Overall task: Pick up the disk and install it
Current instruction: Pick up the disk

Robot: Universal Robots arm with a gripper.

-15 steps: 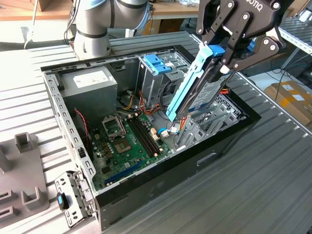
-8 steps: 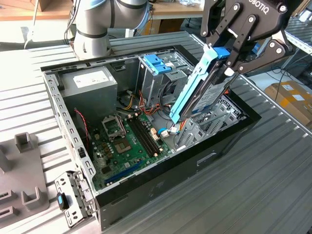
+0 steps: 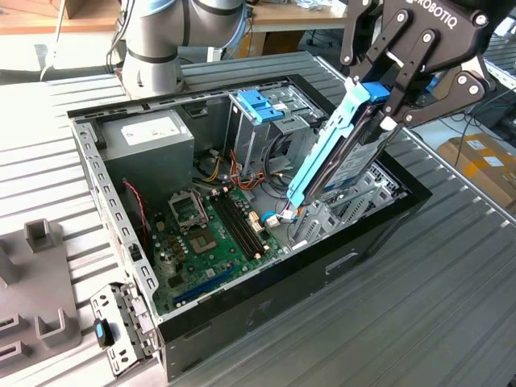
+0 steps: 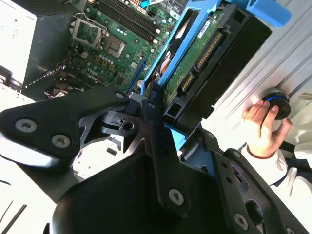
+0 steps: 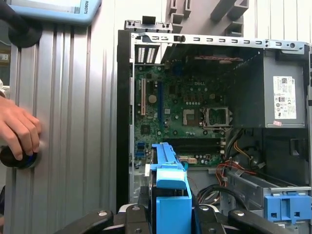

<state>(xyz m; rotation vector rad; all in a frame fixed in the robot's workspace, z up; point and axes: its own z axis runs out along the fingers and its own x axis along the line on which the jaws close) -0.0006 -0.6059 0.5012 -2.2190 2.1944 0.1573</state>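
Open desktop computer case, grey power supply with white printed label in one case corner, green motherboard on the case floor, black gripper pinching the blue-railed disk, which tilts steeply over the case's drive bay, person's hand outside the case.

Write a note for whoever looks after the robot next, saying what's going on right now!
Gripper: shut on the disk, gripping its upper end.
Disk: off the table, tilted steeply over the open computer case, lower end pointing into it.
Done: disk picked up.
Left: disk is not yet seated in the case.
Also: a person's hand rests on a round knob beside the case.
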